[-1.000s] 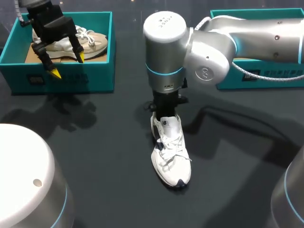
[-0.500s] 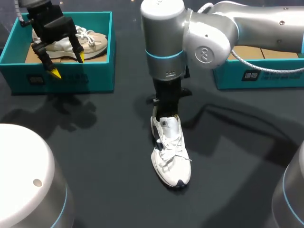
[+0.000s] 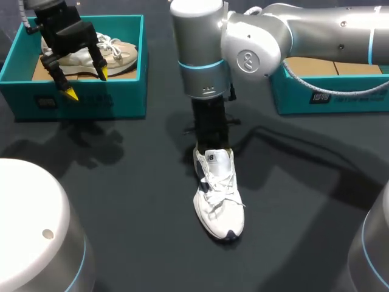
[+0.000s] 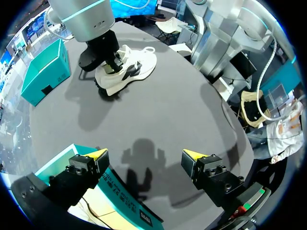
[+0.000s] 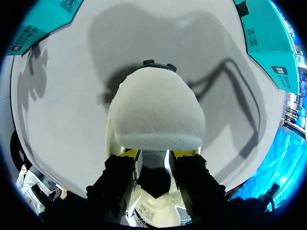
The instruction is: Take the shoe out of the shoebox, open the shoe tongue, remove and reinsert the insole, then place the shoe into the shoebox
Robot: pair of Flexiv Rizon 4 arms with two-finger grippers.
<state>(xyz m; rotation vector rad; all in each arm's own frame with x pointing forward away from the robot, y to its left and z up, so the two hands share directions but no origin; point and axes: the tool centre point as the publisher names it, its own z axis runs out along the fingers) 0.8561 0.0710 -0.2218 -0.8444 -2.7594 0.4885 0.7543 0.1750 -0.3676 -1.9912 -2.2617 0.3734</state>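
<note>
Fingers of the right gripper (image 5: pixel 152 153) are opening at the heel end of the white sneaker (image 3: pixel 217 201), which rests sole-down on the dark table (image 3: pixel 304 201). The left gripper (image 3: pixel 87 84) hangs released, tips wide apart, over the teal shoebox (image 3: pixel 85 100) holding a beige sneaker (image 3: pixel 115 52).

You are looking at a dark table (image 3: pixel 121 201) that is staying matt, barely shining. At the middle, the white shoe (image 3: pixel 217 198) is showing soft cloth mesh and woven laces. At 11 o'clock the teal shoebox (image 3: pixel 91 97) is looking like smooth card. The right arm (image 3: pixel 285 42) is gleaming like satin metal. The insole (image 5: pixel 153 110) is looking fuzzy and rough.
</note>
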